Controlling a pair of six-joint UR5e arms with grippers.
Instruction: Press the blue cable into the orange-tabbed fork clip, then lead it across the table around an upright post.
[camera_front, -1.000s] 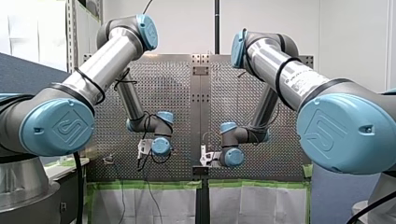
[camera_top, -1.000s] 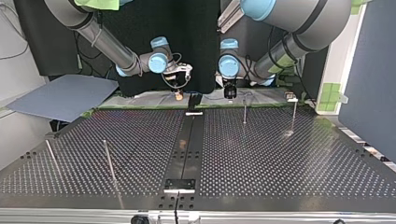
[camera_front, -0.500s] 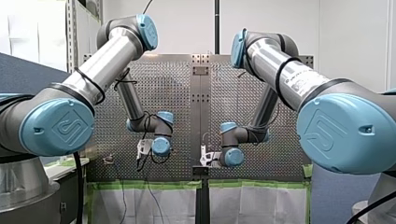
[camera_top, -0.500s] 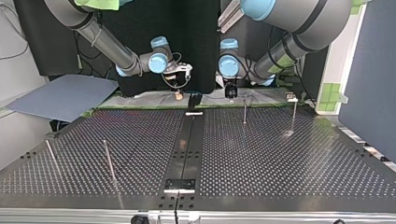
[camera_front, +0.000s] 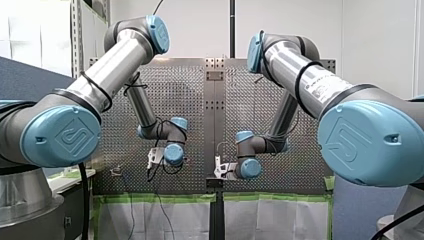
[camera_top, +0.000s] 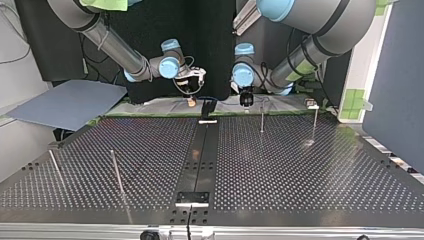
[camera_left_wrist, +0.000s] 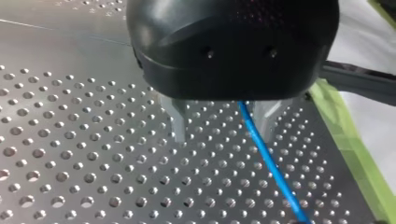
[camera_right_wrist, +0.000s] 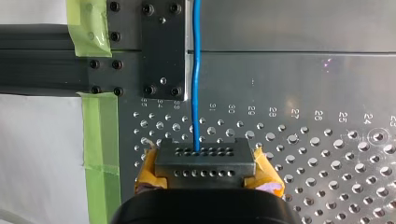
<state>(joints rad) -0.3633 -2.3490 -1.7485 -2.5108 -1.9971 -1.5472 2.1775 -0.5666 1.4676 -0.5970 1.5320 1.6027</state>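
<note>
Tape (camera_right_wrist: 96, 154) in green edges the perforated table (camera_right_wrist: 327, 93).

Blue cable (camera_left_wrist: 267, 161) between 2 spread fingers (camera_left_wrist: 177, 120), over perforated table (camera_left_wrist: 70, 154).

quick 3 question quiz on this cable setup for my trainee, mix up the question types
1. True or false: in the left wrist view, the left gripper has its jaws apart, with the blue cable running between them.
2. In the right wrist view, the tape beside the perforated table is: A red, B green, C white.
3. Fill in: the right gripper has pads coloured ____.
Key: 1 true; 2 B; 3 yellow.
</note>
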